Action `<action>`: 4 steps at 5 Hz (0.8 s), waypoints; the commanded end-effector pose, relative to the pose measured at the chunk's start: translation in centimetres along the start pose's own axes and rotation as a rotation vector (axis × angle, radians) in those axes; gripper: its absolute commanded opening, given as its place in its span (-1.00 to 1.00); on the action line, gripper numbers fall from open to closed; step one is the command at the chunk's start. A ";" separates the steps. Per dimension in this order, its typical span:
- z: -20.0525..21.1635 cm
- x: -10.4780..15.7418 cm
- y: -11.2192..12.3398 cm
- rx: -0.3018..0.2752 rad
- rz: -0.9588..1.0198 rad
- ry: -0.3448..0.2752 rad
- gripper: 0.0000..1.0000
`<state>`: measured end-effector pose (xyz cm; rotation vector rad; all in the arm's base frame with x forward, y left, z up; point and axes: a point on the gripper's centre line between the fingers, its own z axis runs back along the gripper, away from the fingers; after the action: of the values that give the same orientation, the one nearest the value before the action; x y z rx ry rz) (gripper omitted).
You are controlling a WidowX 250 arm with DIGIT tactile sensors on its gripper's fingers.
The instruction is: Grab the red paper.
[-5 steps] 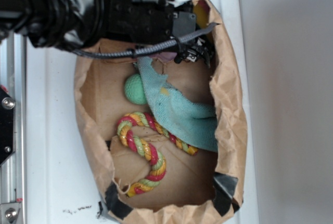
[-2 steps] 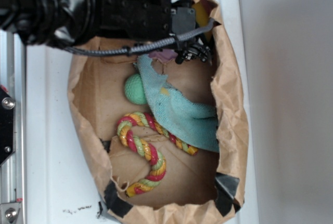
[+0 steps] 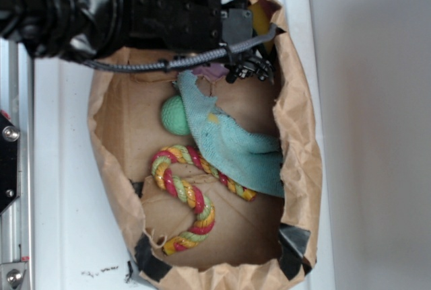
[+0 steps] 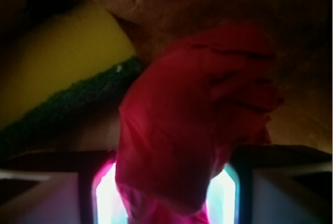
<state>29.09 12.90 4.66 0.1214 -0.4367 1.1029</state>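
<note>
The red paper (image 4: 192,125) fills the wrist view, its lower end sitting between the 2 jaws of the gripper (image 4: 166,193), which appear pinched onto it, so the grab looks made and only the lift remains. Just beside it lies a yellow sponge (image 4: 57,57) with a dark green scouring face. All sit in a brown paper bag (image 3: 300,155), which also holds a teal cloth (image 3: 229,145), a green ball (image 3: 174,115) and a striped rope toy (image 3: 185,196).

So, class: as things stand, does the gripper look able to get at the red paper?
Probably yes: in the wrist view the red paper already sits between the gripper fingers, nothing blocking; the yellow sponge lies aside.
</note>
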 end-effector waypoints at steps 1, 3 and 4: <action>5.0 2.2 0.6 -0.129 -0.183 0.070 -1.00; 9.7 0.4 -1.1 -0.236 -0.390 0.175 -1.00; 11.0 -1.1 -2.1 -0.242 -0.489 0.219 -1.00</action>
<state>27.10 6.07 11.94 -0.1127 -0.2310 0.5766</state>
